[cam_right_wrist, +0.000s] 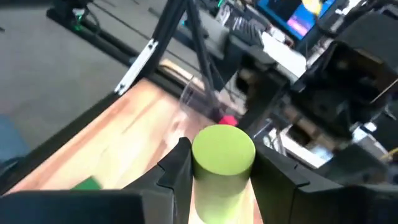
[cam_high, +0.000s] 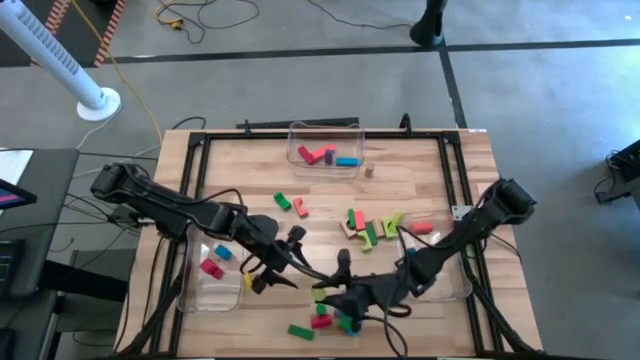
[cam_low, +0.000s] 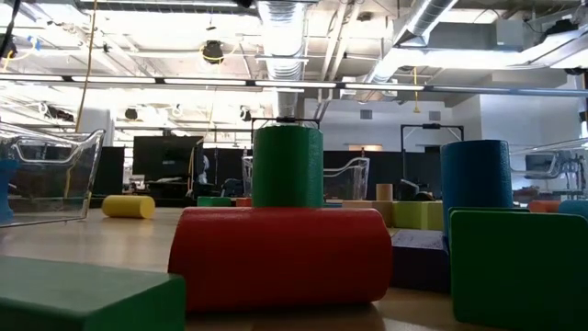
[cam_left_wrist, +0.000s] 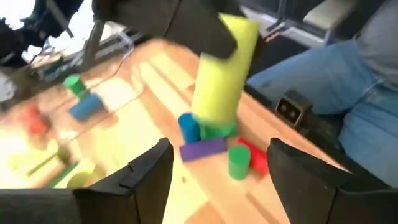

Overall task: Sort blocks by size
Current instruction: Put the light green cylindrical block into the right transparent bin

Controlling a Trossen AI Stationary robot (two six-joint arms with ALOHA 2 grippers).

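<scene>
While jaws clamp one cylinder (cam_right_wrist: 222, 155), three bins (cam_high: 325, 146) wait.

The bench (cam_high: 420, 180) was pale, smooth wood with visible grain. The blocks (cam_low: 280, 253) looked like matt painted wood, the yellow-green cylinder (cam_right_wrist: 223, 151) in the right gripper (cam_right_wrist: 219, 171) too. The bins (cam_high: 325, 150) were clear glossy plastic.

Overhead, table-level, two wrist cams.
</scene>
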